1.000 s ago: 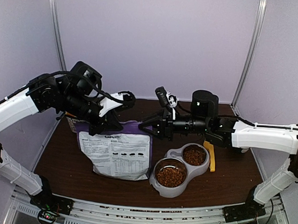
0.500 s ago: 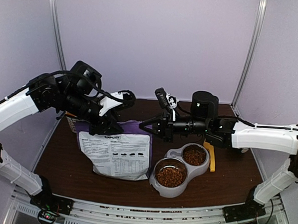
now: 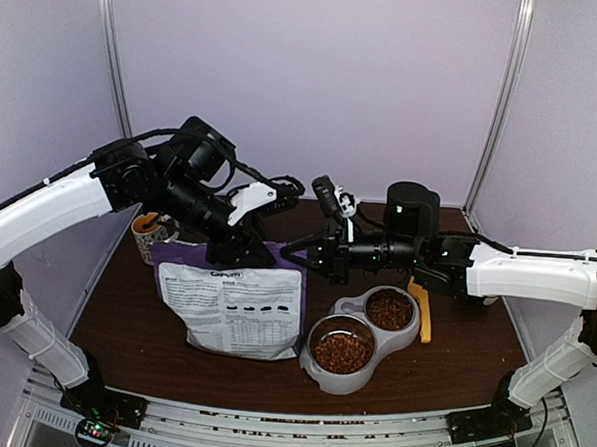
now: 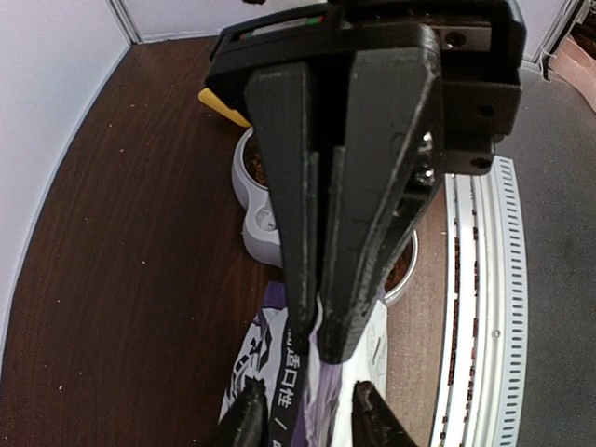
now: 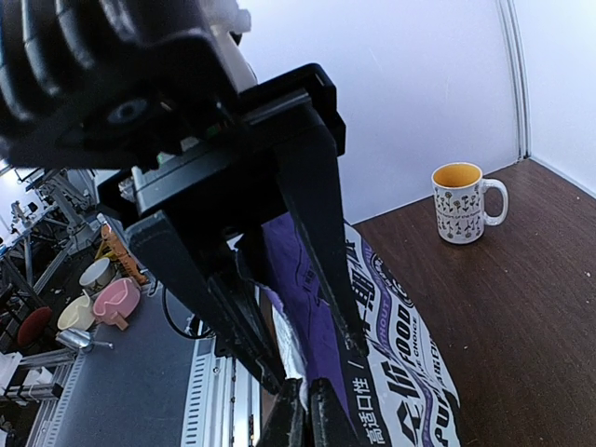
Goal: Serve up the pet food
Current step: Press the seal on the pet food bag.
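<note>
Partly hidden bag point(image 3: 230, 305) top (claws point(image 4: 317, 349) covering)

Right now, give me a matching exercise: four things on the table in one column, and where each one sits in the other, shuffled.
Things:
1. mug
2. yellow scoop
3. pet food
4. food bag

Places:
A. standing upright, left of the bowls
B. far left, behind the bag
C. filling both bowls
D. right of the double bowl

Pairs: 1-B, 2-D, 3-C, 4-A
</note>
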`<move>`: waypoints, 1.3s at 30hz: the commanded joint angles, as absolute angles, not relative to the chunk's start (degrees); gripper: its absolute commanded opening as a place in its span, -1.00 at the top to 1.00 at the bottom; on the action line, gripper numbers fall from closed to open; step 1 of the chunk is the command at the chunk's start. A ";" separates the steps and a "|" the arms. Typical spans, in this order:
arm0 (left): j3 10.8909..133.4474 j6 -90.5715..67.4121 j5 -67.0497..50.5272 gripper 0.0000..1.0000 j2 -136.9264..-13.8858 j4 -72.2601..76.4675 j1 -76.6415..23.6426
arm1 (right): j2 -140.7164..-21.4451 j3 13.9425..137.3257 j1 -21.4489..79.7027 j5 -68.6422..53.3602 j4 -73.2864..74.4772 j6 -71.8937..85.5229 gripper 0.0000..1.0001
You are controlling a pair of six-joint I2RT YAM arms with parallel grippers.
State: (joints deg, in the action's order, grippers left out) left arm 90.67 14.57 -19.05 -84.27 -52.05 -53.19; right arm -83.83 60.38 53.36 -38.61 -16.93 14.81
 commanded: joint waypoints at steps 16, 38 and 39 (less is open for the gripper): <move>90.99 17.42 -18.20 0.85 -83.49 -50.63 -52.75 | -80.24 59.43 53.00 -36.50 -18.19 14.50 1.00; 83.56 19.16 -10.54 1.00 -78.21 -54.05 -48.87 | -79.08 59.56 53.04 -34.37 -17.12 14.11 1.00; 83.32 19.16 -10.18 1.00 -77.96 -54.05 -48.88 | -79.15 59.66 53.00 -34.25 -17.14 14.14 1.00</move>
